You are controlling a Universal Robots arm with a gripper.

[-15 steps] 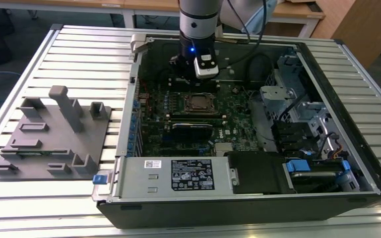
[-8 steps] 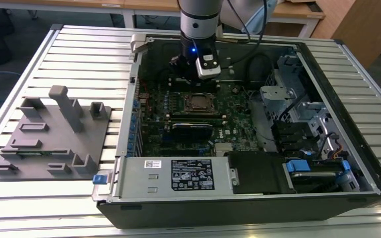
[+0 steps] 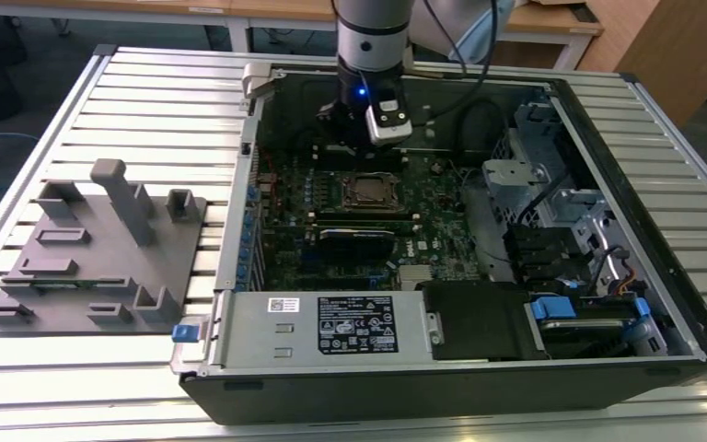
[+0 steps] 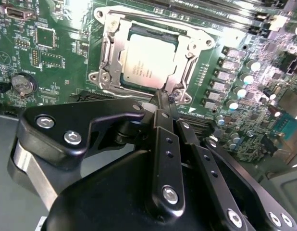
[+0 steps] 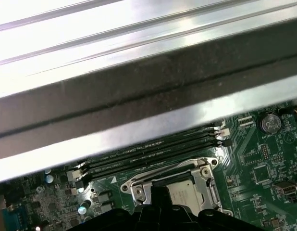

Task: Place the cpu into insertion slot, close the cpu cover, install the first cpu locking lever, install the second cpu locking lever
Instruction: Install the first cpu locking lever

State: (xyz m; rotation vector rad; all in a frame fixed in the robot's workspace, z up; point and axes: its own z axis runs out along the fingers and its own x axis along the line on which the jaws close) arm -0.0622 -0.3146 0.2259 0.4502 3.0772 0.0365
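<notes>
In the second wrist view the gripper (image 4: 164, 103) has its black fingers (image 4: 163, 144) pressed together with nothing between them, the tips resting at the edge of the insertion slot (image 4: 106, 57). Just beyond the tips the cpu (image 4: 144, 62) lies flat in the socket, pale metal face up, with the cpu cover (image 4: 189, 60) closed around it as a dull metal frame. Further past the socket, in the first wrist view, long black memory slots (image 5: 153, 151) run across the green motherboard (image 5: 264, 168), and behind them rises the grey wall of the computer case (image 5: 139, 96). In the exterior view the arm (image 3: 372, 55) reaches down into the open case, and the power supply box (image 3: 329, 324) lies well apart from the gripper.
</notes>
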